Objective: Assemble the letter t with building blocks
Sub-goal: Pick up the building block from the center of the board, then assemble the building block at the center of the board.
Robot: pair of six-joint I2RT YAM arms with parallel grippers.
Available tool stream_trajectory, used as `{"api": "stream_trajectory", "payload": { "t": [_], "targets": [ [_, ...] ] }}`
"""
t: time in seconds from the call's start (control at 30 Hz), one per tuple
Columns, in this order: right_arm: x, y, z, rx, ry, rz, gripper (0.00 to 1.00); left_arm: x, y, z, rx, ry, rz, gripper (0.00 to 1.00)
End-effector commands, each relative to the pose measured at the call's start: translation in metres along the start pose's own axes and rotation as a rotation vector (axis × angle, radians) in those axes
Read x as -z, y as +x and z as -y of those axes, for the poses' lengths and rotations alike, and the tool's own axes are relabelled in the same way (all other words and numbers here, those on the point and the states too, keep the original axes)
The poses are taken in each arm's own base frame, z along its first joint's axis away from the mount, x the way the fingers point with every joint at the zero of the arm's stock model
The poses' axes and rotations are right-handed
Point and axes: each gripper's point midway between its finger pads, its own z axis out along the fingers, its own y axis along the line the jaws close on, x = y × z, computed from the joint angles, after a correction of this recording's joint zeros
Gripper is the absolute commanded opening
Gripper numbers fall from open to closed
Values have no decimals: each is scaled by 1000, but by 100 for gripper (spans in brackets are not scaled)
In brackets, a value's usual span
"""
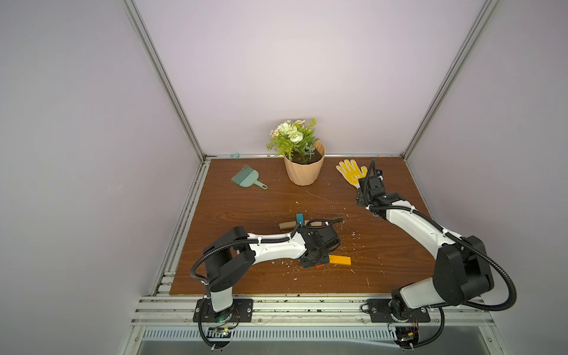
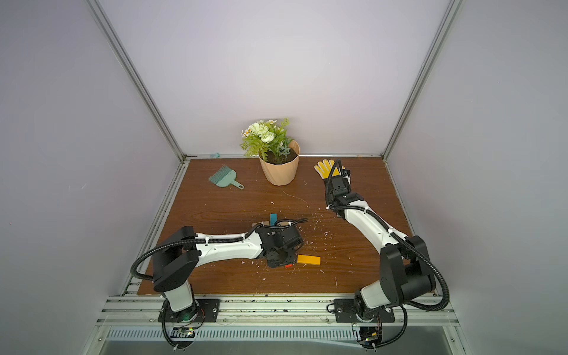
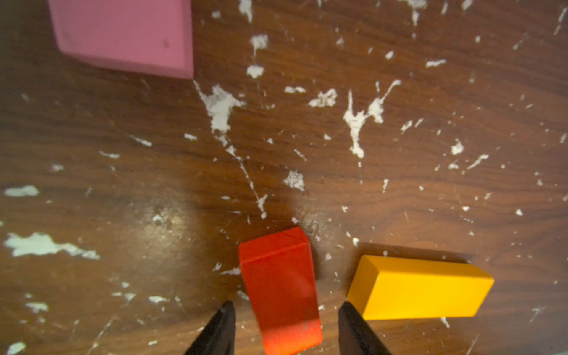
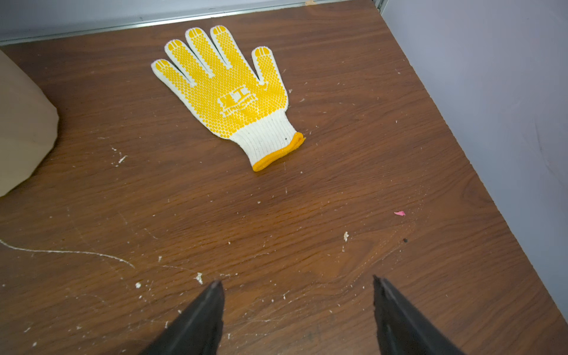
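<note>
In the left wrist view my left gripper [image 3: 286, 304] stands open astride the near end of the red block [image 3: 276, 270], with a gap on each side of it. The longer orange block [image 3: 421, 289] lies right beside it, and the pink block [image 3: 123, 33] lies farther off. In a top view the orange block [image 1: 339, 260] and a sliver of the red block [image 1: 319, 266] show at the left wrist. The teal block [image 1: 300, 218] and a tan block [image 1: 285, 225] lie behind the arm. My right gripper [image 4: 297, 279] hovers open and empty near the glove.
A potted plant [image 1: 304, 172] stands at the back middle, with a yellow-dotted work glove [image 4: 227, 92] to its right and a teal dustpan brush [image 1: 247, 179] to its left. White crumbs [image 3: 219, 107] litter the brown tabletop. Walls close off three sides.
</note>
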Motion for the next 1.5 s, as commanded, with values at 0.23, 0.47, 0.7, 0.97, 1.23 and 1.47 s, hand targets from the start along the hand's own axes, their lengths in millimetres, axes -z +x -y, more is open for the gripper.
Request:
{"api": "stream_trajectory", "payload": {
  "t": [0.23, 0.47, 0.7, 0.97, 1.23, 1.47],
  "targets": [
    [24, -23, 4, -49, -33, 102, 79, -22, 10, -15, 48, -66, -75, 48],
    [24, -23, 4, -54, -34, 102, 79, -20, 7, -24, 52, -102, -66, 13],
    [23, -23, 0, -36, -41, 98, 79, 4, -12, -30, 23, -141, 33, 6],
    [19, -22, -7, -28, -53, 92, 79, 27, -28, -54, -49, -162, 89, 9],
    [17, -19, -14, -7, -53, 84, 79, 19, -37, -62, -140, -186, 48, 11],
    [18, -18, -15, -2, -52, 86, 79, 4, -41, -60, -208, -189, 0, 14]
  ]
}}
